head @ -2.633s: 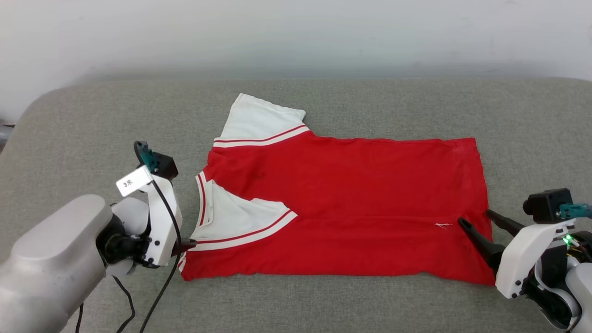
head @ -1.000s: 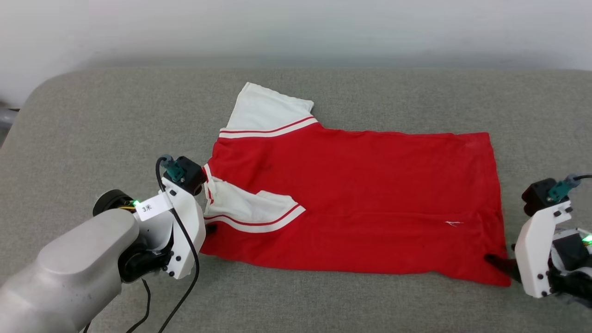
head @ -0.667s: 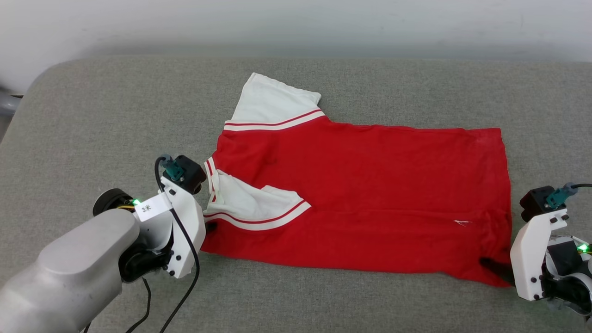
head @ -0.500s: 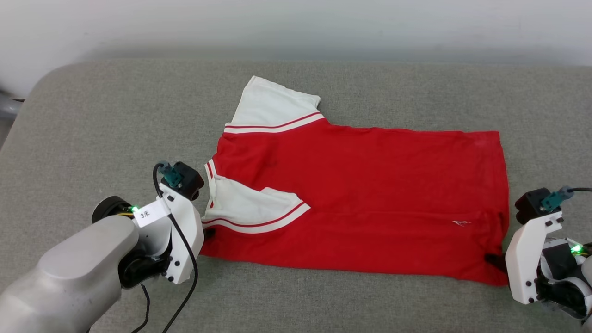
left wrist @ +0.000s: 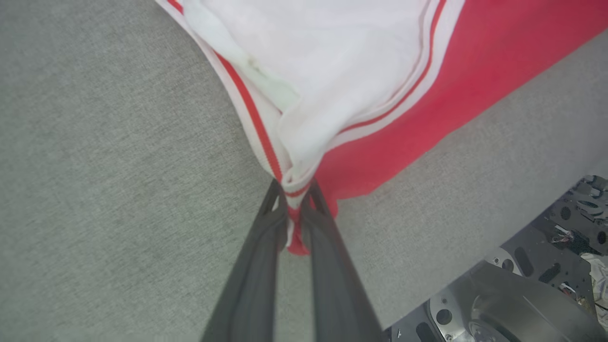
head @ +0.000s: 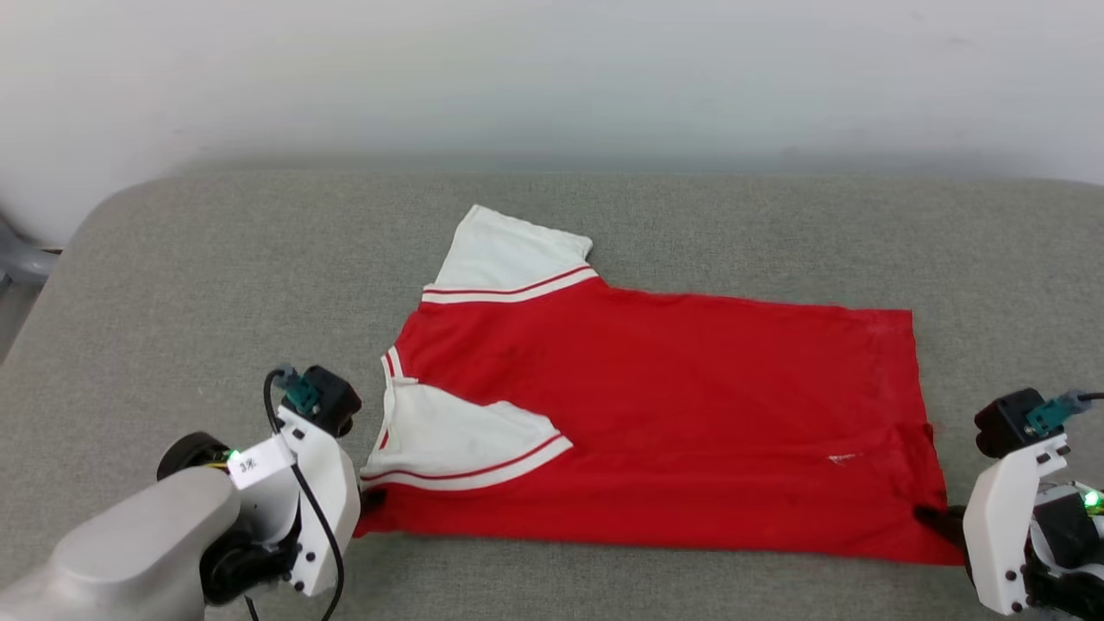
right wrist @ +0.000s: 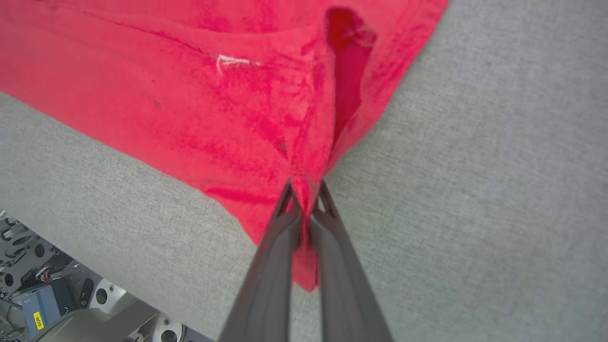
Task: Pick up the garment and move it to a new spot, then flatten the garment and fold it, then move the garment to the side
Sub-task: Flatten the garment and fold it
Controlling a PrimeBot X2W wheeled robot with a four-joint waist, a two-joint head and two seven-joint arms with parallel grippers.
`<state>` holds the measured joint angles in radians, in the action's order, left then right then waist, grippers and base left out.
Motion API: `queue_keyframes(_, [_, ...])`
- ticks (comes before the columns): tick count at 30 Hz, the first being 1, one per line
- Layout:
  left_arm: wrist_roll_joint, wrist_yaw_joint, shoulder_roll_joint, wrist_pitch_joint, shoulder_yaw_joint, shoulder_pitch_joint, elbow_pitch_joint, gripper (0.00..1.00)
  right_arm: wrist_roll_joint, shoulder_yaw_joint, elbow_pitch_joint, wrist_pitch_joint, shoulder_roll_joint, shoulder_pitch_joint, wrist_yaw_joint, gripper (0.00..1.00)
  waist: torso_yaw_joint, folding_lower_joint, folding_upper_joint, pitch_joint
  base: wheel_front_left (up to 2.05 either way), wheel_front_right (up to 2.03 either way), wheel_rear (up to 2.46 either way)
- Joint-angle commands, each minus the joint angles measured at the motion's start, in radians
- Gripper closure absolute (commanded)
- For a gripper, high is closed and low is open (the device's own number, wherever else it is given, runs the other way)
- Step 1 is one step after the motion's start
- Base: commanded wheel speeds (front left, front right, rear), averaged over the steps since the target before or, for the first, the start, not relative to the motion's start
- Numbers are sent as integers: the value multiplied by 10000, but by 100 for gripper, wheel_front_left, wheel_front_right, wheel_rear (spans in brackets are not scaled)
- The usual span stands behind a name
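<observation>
**A:** The red jersey-style T-shirt with white short sleeves (head: pixel 673 431) lies flat across the middle of the grey fabric cushion (head: pixel 216 285), collar to the left, hem to the right.

**B:** And both arms are on it! The left end effector (left wrist: pixel 294 190) is clamped tight on the near-left corner, with the striped trim (left wrist: pixel 254 121) pinched between its dark fingers (left wrist: pixel 256 275).

**A:** Over on the right, the right end effector (right wrist: pixel 306 187) is closed on the near-right hem corner, and the red cloth bunches into a ridge there.

**B:** One white sleeve (head: pixel 509 250) sticks out on the far side. The other is folded in over the red body, near left.
</observation>
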<state>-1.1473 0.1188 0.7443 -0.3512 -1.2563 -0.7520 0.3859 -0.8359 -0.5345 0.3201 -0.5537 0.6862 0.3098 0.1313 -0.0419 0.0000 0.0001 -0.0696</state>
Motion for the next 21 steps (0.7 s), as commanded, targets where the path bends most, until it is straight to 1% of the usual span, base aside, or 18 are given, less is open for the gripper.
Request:
queue_keyframes(1, [-5,-65,56,39,-24,172,-104,100,-37,68,-107,-8,79,-125,-12,100,-1,0,-1,79,0,0,0])
queue_keyframes(7, [-89,-375,443,103,-64,786,-801,100,-80,490,-779,-259,381,-759,-12,100,7,0,-1,276,0,0,0])
queue_keyframes(10, [-160,-535,568,89,-72,1040,-1040,100,-20,791,-862,-472,461,-998,-12,100,11,0,-1,266,0,0,0])
queue_keyframes(13, [-207,-600,525,76,-84,1214,-1126,100,-186,1100,-828,-752,243,-1178,-12,100,6,0,-1,144,0,0,0])
queue_keyframes(16, [-309,-632,404,93,-84,1319,-1027,100,-67,1294,-697,-963,60,-1295,-12,100,2,0,-1,-13,0,0,0])
queue_keyframes(21, [-311,-528,195,53,-106,1431,-543,100,214,1405,-247,-1071,-374,-1330,-12,100,15,0,-1,-226,0,0,0])
